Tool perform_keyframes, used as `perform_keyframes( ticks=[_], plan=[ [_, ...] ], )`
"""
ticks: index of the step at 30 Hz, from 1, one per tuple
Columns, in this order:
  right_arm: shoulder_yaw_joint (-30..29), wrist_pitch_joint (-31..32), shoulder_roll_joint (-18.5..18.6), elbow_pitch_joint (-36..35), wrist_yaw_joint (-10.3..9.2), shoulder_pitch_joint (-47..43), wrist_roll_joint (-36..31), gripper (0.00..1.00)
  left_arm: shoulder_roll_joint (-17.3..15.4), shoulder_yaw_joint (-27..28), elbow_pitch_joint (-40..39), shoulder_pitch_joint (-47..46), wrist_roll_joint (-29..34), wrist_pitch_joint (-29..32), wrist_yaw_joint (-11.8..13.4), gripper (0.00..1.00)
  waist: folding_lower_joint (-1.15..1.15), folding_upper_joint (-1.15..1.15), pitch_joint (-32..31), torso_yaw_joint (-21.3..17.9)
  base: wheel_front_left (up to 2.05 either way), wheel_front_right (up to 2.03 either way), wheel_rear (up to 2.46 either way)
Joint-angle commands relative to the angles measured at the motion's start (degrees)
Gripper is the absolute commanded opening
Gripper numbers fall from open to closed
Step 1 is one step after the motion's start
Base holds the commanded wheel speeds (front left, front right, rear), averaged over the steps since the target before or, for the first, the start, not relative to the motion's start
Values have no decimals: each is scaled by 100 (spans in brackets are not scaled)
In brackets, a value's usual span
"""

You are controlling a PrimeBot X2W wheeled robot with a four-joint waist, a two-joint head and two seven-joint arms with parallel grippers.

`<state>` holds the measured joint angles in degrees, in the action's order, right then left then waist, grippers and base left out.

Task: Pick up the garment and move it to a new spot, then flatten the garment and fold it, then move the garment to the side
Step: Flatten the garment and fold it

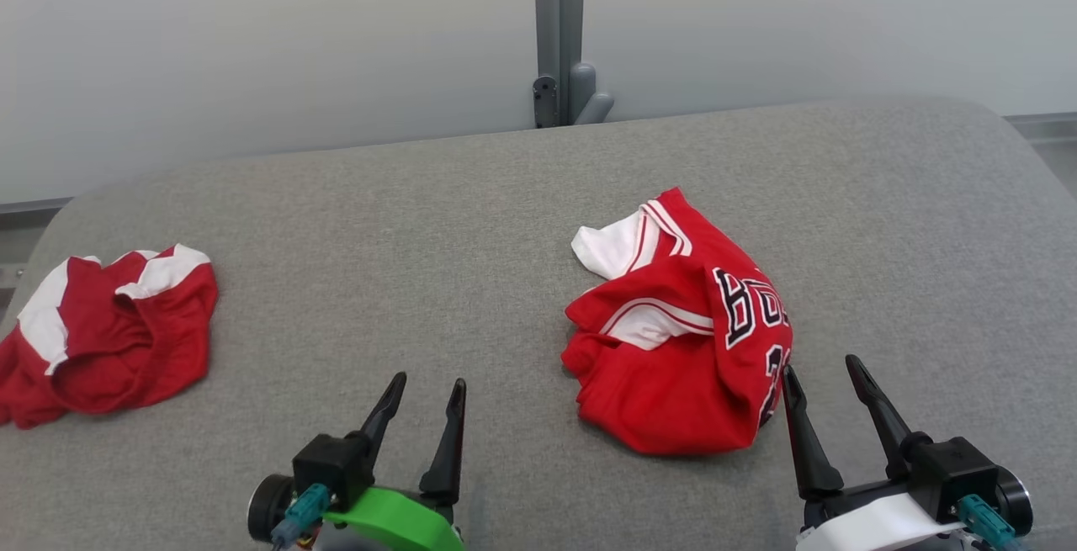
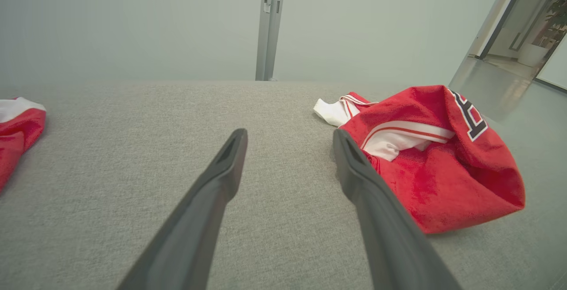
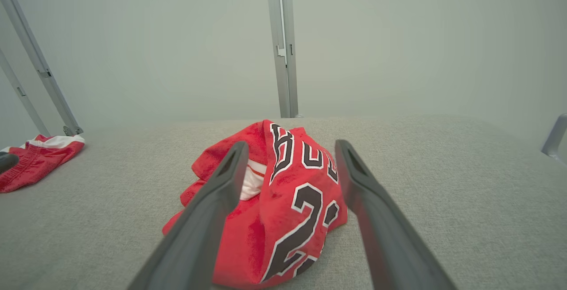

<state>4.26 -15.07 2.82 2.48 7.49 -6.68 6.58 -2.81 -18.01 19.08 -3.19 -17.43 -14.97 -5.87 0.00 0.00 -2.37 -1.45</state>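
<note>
Jersey, red and crumpled, lies on the table, our right gripper just beside its near edge and our left gripper off to its left, both jaws wide open and empty. We should pinch high on the heap. Its lettering is folded, and only a 2 and a few letters above it read.
</note>
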Motion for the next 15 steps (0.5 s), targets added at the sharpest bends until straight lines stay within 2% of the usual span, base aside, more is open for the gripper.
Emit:
perform_keyframes(
  ticks=[1,5,10,15],
  plan=[
    [-5,-28,13,7,0,49,-32,100,-16,-129,139,-234,-109,-18,-32,100,0,0,116,-226,0,0,0],
    [34,-28,13,9,0,73,-53,100,-16,-612,774,-790,-728,-18,-92,100,0,0,246,-440,0,0,0],
    [87,-28,12,6,0,141,-53,100,-19,-1148,1433,-1415,-1213,-14,-114,100,0,0,398,-630,0,0,0],
    [171,-28,13,0,0,291,-18,100,-21,-1616,2168,-2130,-1840,218,-126,100,0,0,628,-821,0,0,0]
  ],
)
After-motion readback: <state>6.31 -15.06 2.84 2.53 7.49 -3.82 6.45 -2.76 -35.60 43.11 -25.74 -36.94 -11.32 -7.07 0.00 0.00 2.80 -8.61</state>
